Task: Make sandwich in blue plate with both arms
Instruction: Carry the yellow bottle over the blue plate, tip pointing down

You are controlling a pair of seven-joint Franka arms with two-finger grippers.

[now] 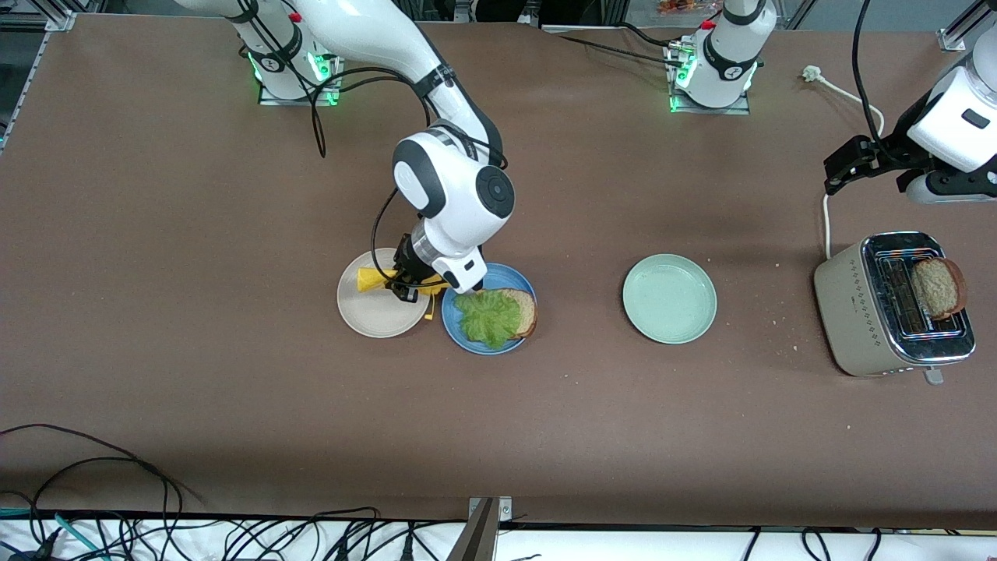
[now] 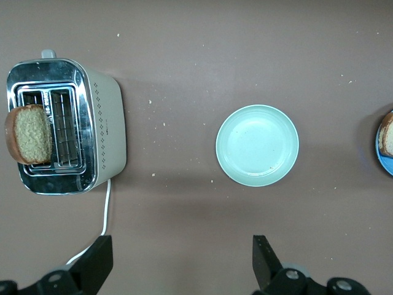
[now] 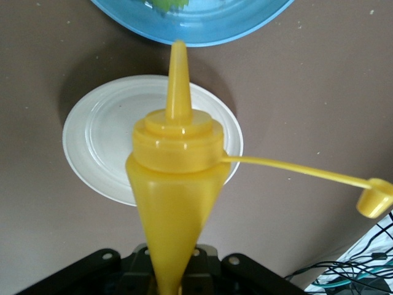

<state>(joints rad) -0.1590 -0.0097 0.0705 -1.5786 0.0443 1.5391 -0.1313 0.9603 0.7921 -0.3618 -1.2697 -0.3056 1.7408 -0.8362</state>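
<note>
The round blue plate [image 1: 488, 310] is seen on the brown counter [image 1: 234, 405], close to the round beige plate [image 1: 374, 308] and lying toward the right arm's end of the counter from the pale mint-green plate [image 1: 669, 298]. A brown toasted bread slice [image 1: 523, 309] is laid on the blue plate, and a ruffled green lettuce leaf [image 1: 488, 317] is spread on top of it.

The right arm is bent down over the two neighbouring plates. A yellow plastic squeeze bottle [image 3: 175, 184] is gripped in the right hand [image 1: 406, 282] over the beige plate. Its pointed tip is aimed at the blue plate, and its small cap [image 3: 374, 198] hangs off to one side on a thin strap.

The left arm is held up high and waits. The left hand [image 2: 181, 267] is spread wide and holds nothing. A second bread slice [image 1: 938, 287] is stood up in a slot of the beige toaster [image 1: 857, 312].
</note>
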